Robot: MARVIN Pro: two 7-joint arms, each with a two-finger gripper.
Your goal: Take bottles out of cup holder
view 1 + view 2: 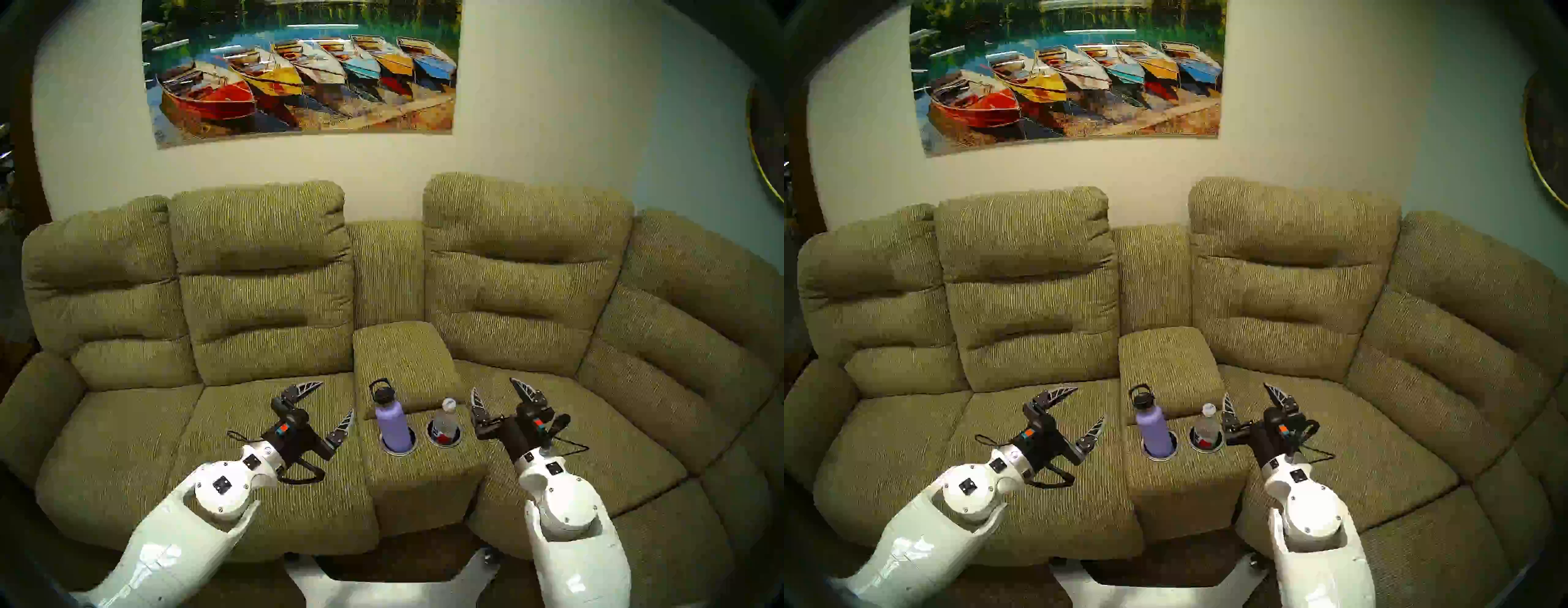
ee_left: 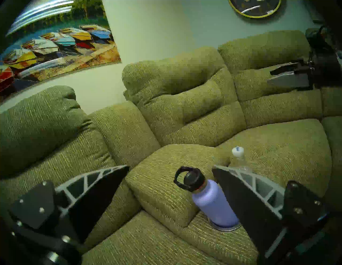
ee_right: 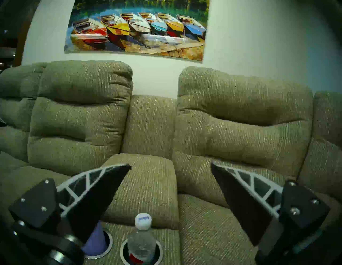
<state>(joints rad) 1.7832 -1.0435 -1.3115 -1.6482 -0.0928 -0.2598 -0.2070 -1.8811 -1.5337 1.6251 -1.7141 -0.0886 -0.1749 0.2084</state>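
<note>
Pre-grasp stage — nothing lifted yet. Flask (image 1: 392, 424) sits upright in the left well of the cup holder (image 1: 399, 450), clear bottle (image 1: 444, 422) upright in the right well, both on the console (image 1: 424, 475) between the sofa (image 1: 263, 297) seats.

Left gripper (image 1: 330, 405) hovers over the left seat at the flask's 9 o'clock, jaws wide apart, holding nothing. Right gripper (image 1: 500, 395) sits at the bottle's 3 o'clock, jaws also apart and empty — its inner finger is just beside the bottle, not touching as far as I can tell.

In the left wrist view the flask (image 2: 212, 203) is off-centre, close against the right-hand finger. You'd likely need to shift toward 3 o'clock to centre it before closing. In the right wrist view the bottle (image 3: 141, 240) is low between the fingers, so drop and advance.

My read: close on the bodies above the rims, then pull straight up — the wells look snug, and a tilted pull could bind the flask.
</note>
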